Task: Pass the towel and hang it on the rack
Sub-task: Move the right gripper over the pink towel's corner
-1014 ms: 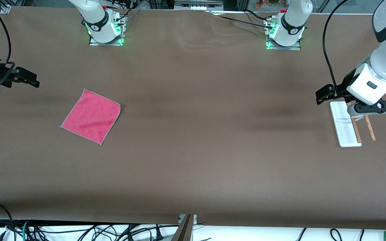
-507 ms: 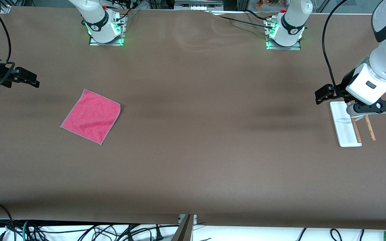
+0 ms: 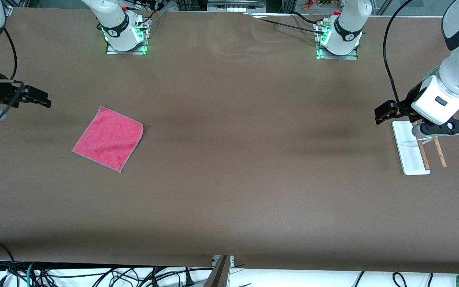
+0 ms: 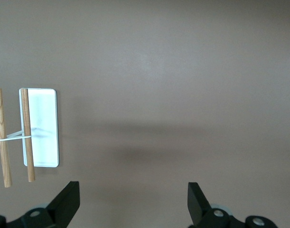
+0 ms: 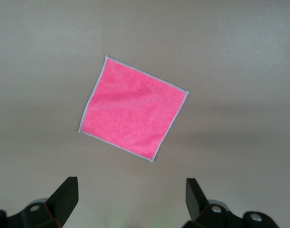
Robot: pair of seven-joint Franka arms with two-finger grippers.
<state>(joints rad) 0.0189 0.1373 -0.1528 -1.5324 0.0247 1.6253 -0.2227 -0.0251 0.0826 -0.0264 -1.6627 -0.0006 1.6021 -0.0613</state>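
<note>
The pink-red towel (image 3: 108, 138) lies flat on the brown table toward the right arm's end; it also shows in the right wrist view (image 5: 134, 114). My right gripper (image 3: 43, 99) hovers open and empty over bare table beside the towel, its fingers wide apart in the right wrist view (image 5: 130, 197). The rack (image 3: 407, 147), a white base with two brown rods (image 3: 439, 153), stands toward the left arm's end. My left gripper (image 3: 381, 113) hovers open and empty over the table next to the rack's base (image 4: 42, 128), apart from it, as the left wrist view (image 4: 133, 199) shows.
Both arm bases (image 3: 125, 38) stand along the table's edge farthest from the front camera. Cables (image 3: 94, 275) hang below the table's near edge. Bare brown tabletop lies between towel and rack.
My right gripper has shifted a little toward the towel. My left arm shifted very slightly at first, then held still. The towel and the rack have not moved.
</note>
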